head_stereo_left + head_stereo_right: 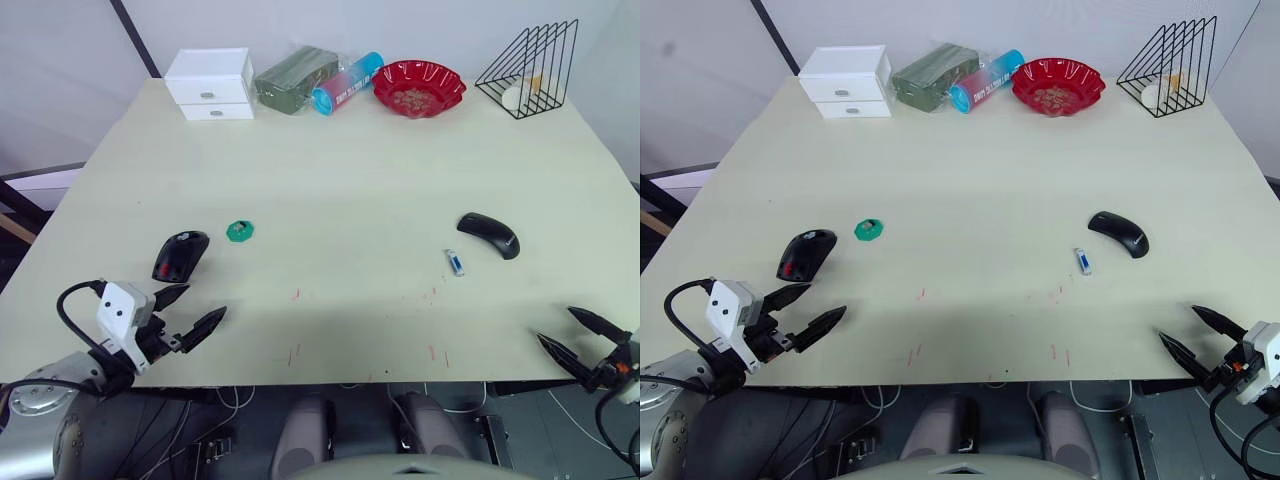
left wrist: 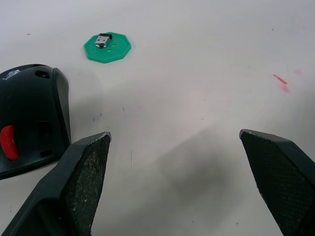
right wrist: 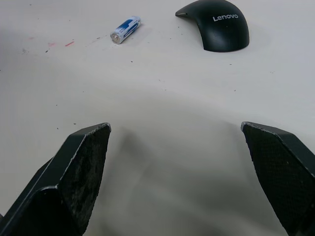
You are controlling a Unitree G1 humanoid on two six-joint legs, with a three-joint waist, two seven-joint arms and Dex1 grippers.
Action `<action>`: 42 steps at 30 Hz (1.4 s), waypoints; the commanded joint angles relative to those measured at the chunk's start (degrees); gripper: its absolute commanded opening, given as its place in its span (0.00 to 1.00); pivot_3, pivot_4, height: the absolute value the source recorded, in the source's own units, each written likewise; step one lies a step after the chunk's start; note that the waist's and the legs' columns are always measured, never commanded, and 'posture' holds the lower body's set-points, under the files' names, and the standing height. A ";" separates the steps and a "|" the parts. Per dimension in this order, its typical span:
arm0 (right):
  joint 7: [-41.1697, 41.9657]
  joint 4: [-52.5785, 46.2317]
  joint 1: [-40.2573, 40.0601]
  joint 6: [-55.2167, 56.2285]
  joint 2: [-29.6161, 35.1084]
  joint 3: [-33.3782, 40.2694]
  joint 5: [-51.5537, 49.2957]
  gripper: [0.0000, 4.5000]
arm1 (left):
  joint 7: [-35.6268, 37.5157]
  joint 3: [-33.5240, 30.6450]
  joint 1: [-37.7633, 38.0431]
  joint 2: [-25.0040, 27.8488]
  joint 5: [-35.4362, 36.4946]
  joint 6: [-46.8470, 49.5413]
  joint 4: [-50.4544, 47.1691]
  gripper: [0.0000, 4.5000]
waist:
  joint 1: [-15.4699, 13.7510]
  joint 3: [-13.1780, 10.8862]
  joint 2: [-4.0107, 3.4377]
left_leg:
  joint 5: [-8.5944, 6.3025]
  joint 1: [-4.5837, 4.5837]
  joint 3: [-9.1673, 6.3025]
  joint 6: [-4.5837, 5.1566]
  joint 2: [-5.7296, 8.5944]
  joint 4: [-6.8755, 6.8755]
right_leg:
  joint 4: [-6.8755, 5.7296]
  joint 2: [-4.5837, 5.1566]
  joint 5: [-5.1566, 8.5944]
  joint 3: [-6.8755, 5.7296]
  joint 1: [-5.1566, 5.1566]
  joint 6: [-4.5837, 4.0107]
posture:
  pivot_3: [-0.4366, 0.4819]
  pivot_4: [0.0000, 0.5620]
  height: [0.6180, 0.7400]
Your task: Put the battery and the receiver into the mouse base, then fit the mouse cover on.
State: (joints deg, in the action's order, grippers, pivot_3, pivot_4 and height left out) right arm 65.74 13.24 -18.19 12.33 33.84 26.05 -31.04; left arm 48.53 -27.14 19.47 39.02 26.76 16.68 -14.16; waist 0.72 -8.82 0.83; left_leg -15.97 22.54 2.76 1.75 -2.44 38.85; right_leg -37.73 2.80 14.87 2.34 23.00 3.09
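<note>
Two grippers sit low at the near edge of the table (image 1: 400, 140), both empty, both with jaws spread wide. Left gripper (image 1: 190, 315) hangs just short of the mouse base (image 1: 180, 256), which lies open side up on the robot's left, red parts showing inside. Just beyond the base, a flat green disc (image 1: 240, 231); the left wrist view shows the receiver (image 2: 103, 40) resting on top of it. Right gripper (image 1: 578, 335) hovers at the near right corner. Battery (image 1: 455, 262) lies flat on the bare tabletop, blue end and white body, near the mouse cover (image 1: 489, 234) but not touching it; cover is dome up.

Nothing is loaded yet. Judged step in hand: left arm goes for the mouse base.

How to load the battery well afterwards:
- Come down over the battery's middle, fingers across its short axis, so it cannot roll out along the table.
- Close only once both pads bracket it; it is slim and round and will skid if nudged from one side.
- Keep clear of the cover on approach.
- Base is well apart, on the far side; carry the battery level and match its length to the slot before release.
</note>
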 commanded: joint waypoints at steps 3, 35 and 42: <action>0.14 -1.82 0.16 0.71 1.08 2.48 -1.34 0.99 | 0.08 -1.65 0.56 0.63 1.04 0.74 -1.69 1.00 | -0.01 0.00 0.00 | 0.00 0.00 0.00 0.00 0.00 0.00 | 0.00 0.00 0.00 0.00 0.00 0.00 | 0.48 0.27 1.00; 13.81 -13.38 4.92 -8.79 2.90 -1.93 -11.01 0.99 | -7.61 -6.25 -11.23 1.73 2.99 2.96 9.25 1.00 | -0.06 0.00 0.05 | 0.00 0.00 -0.04 0.00 0.10 0.00 | -0.05 -0.01 -0.13 -0.04 0.00 0.22 | 0.48 0.27 1.00; 15.84 -15.10 6.52 -9.77 2.59 -3.09 -10.87 0.99 | -7.67 -3.84 -16.53 4.24 0.85 4.87 14.97 1.00 | -0.09 0.00 0.08 | 0.00 0.00 -0.04 0.00 0.14 0.00 | -0.08 -0.01 -0.14 -0.06 0.00 0.23 | 0.48 0.27 1.00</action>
State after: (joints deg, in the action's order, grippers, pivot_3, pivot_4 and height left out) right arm 80.87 -0.19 -11.99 2.66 35.90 22.65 -40.94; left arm 40.94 -31.06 3.95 41.79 28.21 21.09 0.41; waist 0.63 -8.81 0.90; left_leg -15.97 22.54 2.72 1.75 -2.30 38.85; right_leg -37.81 2.80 14.73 2.28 23.00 3.33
